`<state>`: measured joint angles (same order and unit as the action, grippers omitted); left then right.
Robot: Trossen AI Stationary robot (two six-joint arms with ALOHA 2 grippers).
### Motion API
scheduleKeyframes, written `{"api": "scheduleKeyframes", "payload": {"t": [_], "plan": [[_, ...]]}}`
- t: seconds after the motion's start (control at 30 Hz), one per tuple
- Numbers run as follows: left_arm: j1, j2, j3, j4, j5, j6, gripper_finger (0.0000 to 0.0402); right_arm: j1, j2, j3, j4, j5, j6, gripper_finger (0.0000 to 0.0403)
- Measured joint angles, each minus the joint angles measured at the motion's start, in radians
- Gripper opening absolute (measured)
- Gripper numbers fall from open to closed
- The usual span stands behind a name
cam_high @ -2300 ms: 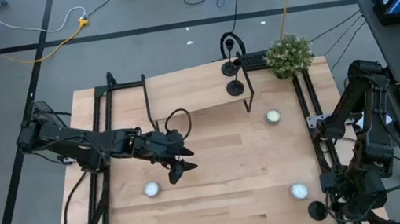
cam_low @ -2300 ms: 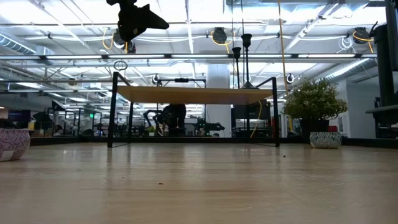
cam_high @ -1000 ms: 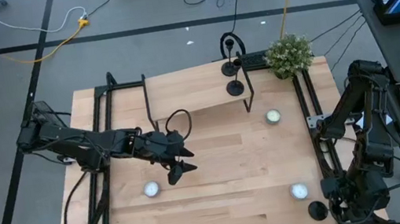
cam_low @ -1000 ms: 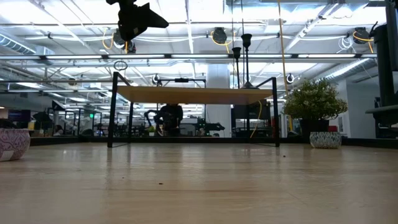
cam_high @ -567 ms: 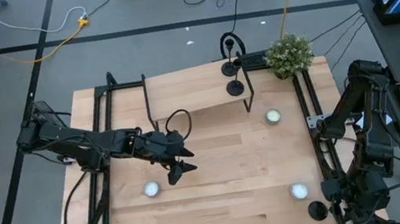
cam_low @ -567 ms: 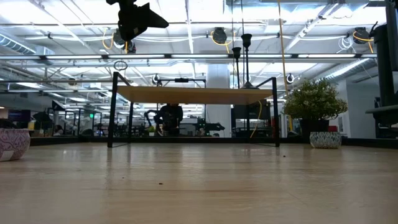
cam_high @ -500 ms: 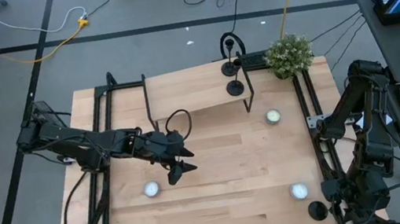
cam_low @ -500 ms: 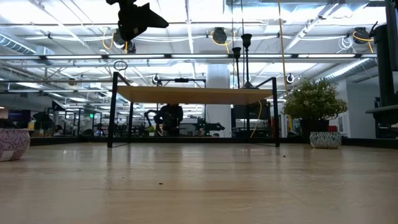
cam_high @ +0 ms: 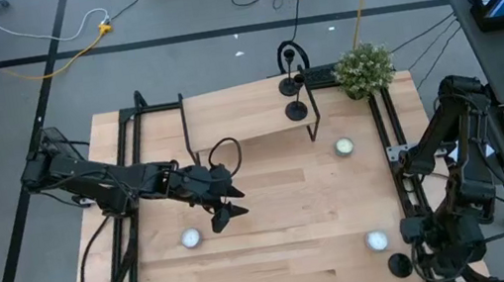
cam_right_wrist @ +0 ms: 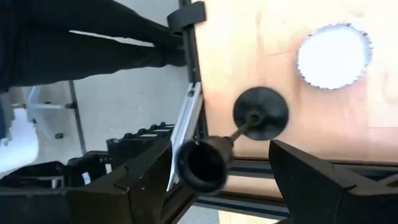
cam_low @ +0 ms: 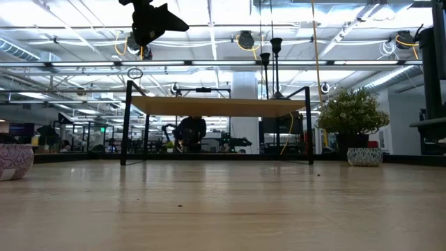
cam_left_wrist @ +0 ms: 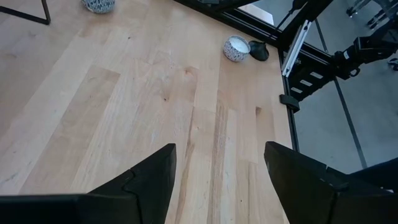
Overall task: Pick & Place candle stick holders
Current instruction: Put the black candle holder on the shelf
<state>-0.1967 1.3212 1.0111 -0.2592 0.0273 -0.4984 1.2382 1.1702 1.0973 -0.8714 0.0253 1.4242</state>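
Near right corner: right hand (cam_right_wrist: 221, 147), fingers apart, has shifted slightly and hangs over one candle stick holder (cam_right_wrist: 261, 112), not yet gripping it. The holder stands on the surface (cam_high: 288, 246) just beside a tealight (cam_high: 377, 240).

Mid-surface: left hand (cam_left_wrist: 219, 149) unchanged, fingers apart, empty.

Far: two holders (cam_high: 296, 109) are on the raised shelf (cam_high: 238, 113).

Judgement: last pick pending.

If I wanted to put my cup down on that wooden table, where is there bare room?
The widest bare stretch lies between the tealight under the left hand and the tealight near the right hand. The far edge is crowded: a raised shelf carrying two candle holders, plus a plant.
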Motion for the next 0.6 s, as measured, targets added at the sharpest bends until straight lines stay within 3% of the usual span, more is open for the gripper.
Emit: {"api": "scheduleKeyframes", "payload": {"t": [0.6], "plan": [[-0.002,0.0,0.0,-0.002,0.026,0.003,0.0253,0.0,0.0,0.0,0.036,-0.029,-0.049,0.0259]]}}
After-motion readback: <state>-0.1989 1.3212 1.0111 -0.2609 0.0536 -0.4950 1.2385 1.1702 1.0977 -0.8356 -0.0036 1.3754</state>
